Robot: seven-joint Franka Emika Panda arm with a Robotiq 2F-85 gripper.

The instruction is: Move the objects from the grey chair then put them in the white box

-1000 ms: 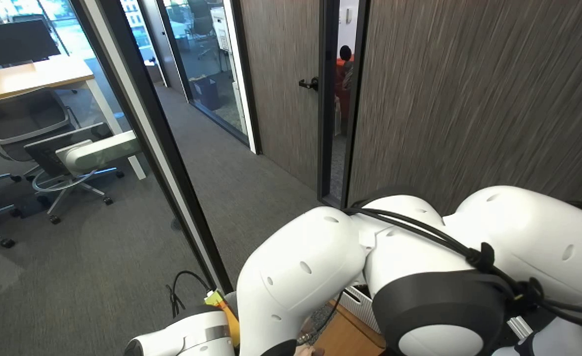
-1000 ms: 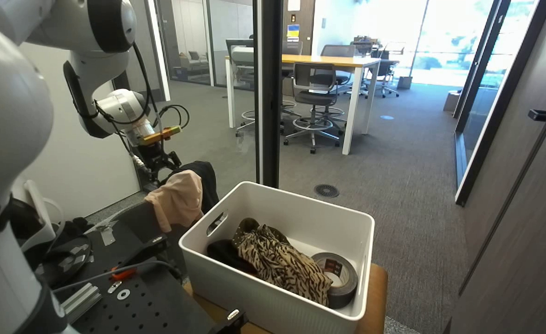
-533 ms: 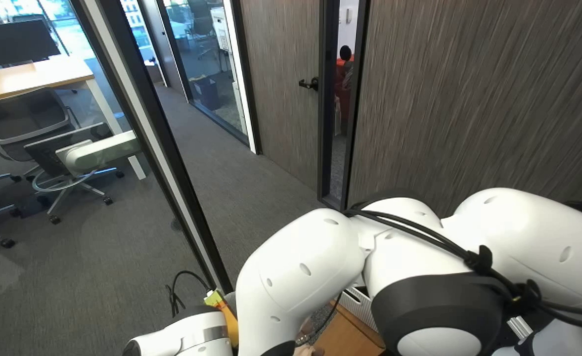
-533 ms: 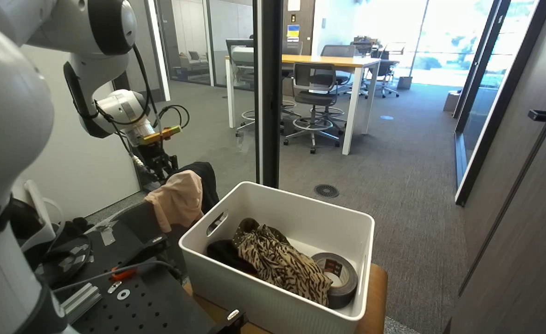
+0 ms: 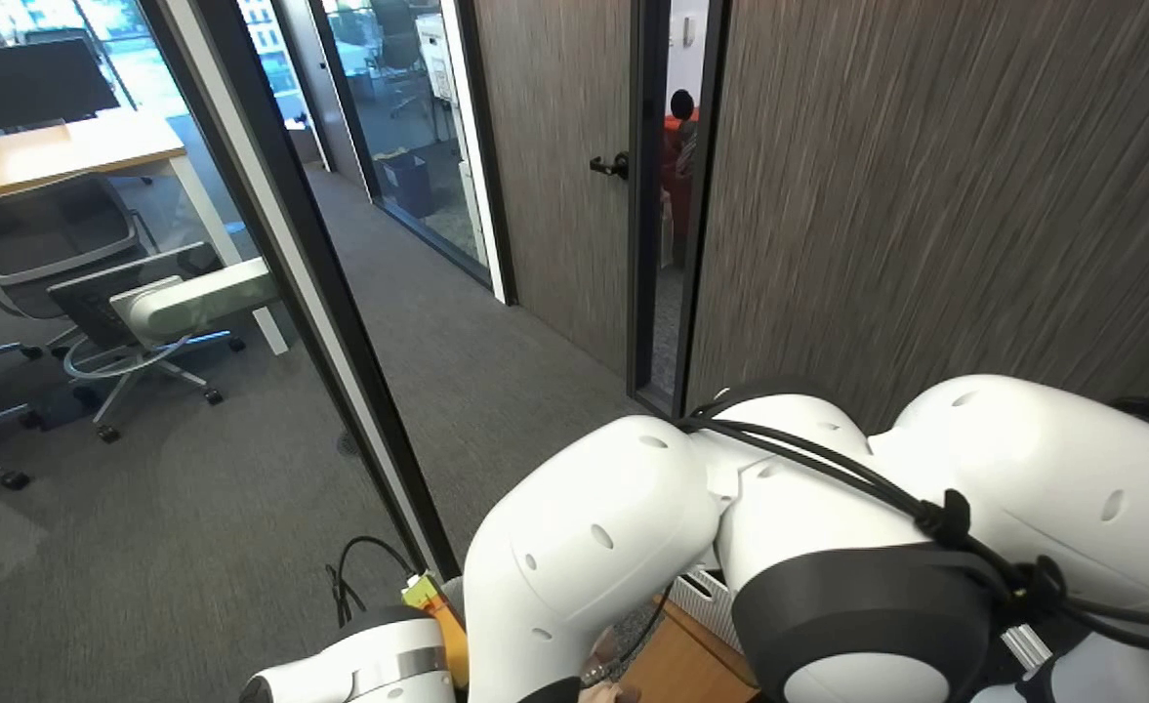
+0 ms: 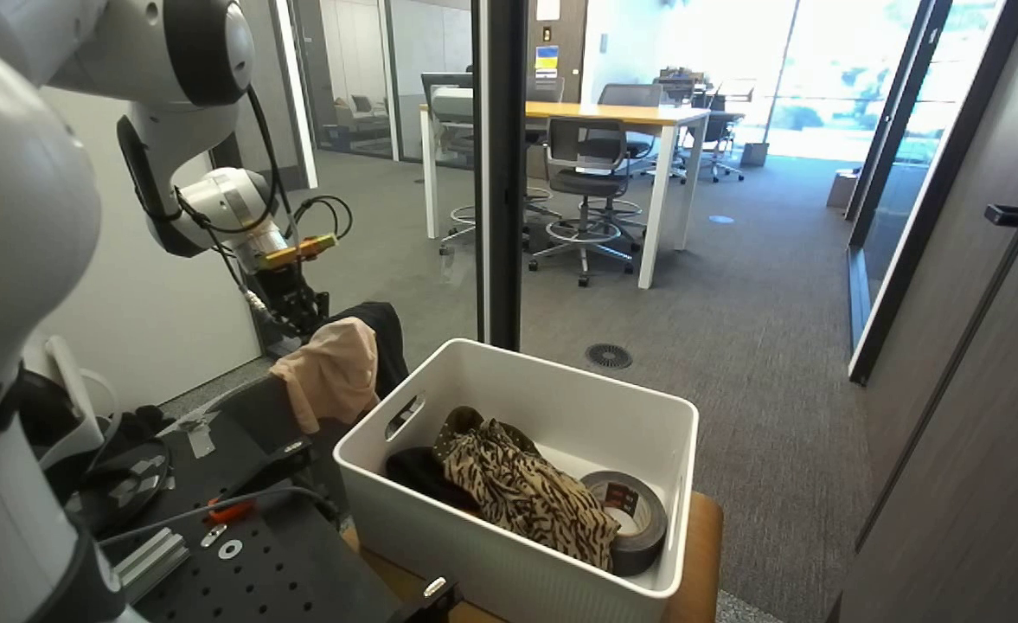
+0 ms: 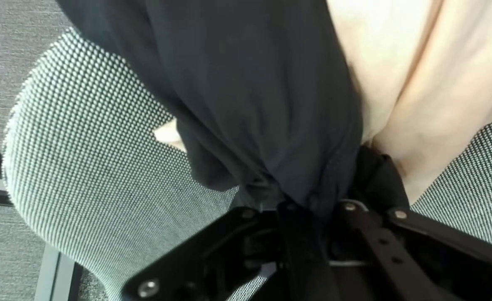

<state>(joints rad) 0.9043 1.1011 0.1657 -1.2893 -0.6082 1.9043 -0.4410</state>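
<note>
1. While I looked on, the gripper (image 7: 317, 209) had its jaws pressed together around a fold of dark cloth (image 7: 262, 92), gripping it, though how firmly I could not tell.
2. That dark cloth lay on the chair (image 7: 99, 154) and ran out across its rounded edge; I judged it caught but not yet lifted clear.
3. Touching it, the pale cloth (image 7: 417, 96) lay on the chair too; in an exterior view it hung down over an edge, near the box (image 6: 474, 562). A pale tip (image 7: 169, 133) poked out from the dark cloth's other side; whether it was the same piece I could not tell.
4. Inside the box were striped cloth (image 6: 517, 493), tape (image 6: 643, 541) near the wall farthest from the chair, and a black thing (image 6: 426, 480) by the wall nearest it. Whether those counted toward the job, nothing showed.
5. Neither cloth from the chair was in the box. To my eye the dark cloth's pickup was only just begun; left to do were the carry and release into the box, then the same for the pale cloth, which might have dragged along.
</note>
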